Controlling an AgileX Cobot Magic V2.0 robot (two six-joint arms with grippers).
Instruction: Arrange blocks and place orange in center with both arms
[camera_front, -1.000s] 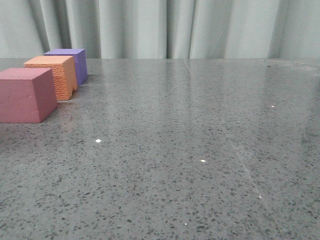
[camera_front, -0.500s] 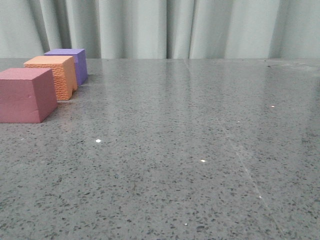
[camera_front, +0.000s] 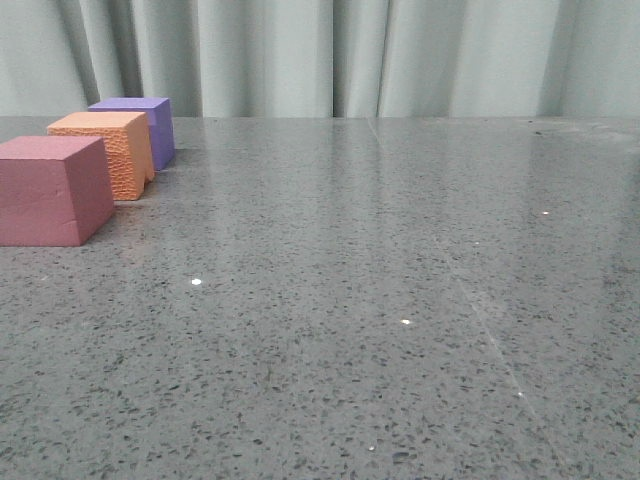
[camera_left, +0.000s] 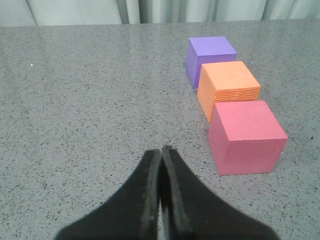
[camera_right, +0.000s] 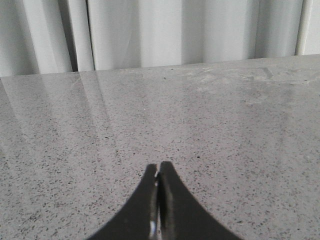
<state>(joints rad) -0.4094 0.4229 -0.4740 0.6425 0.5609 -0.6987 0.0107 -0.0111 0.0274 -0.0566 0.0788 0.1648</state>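
Observation:
Three cubes stand in a row at the table's far left: a pink-red cube (camera_front: 52, 190) nearest, the orange pebbled cube (camera_front: 106, 152) in the middle, a purple cube (camera_front: 140, 127) farthest. They also show in the left wrist view: pink-red cube (camera_left: 246, 136), orange cube (camera_left: 228, 88), purple cube (camera_left: 210, 57). My left gripper (camera_left: 161, 150) is shut and empty, apart from the pink-red cube, over bare table. My right gripper (camera_right: 158, 166) is shut and empty over bare table with no cube in its view. Neither gripper shows in the front view.
The grey speckled tabletop (camera_front: 380, 300) stretches wide to the right of the cubes. A pale curtain (camera_front: 350, 55) hangs behind the table's far edge.

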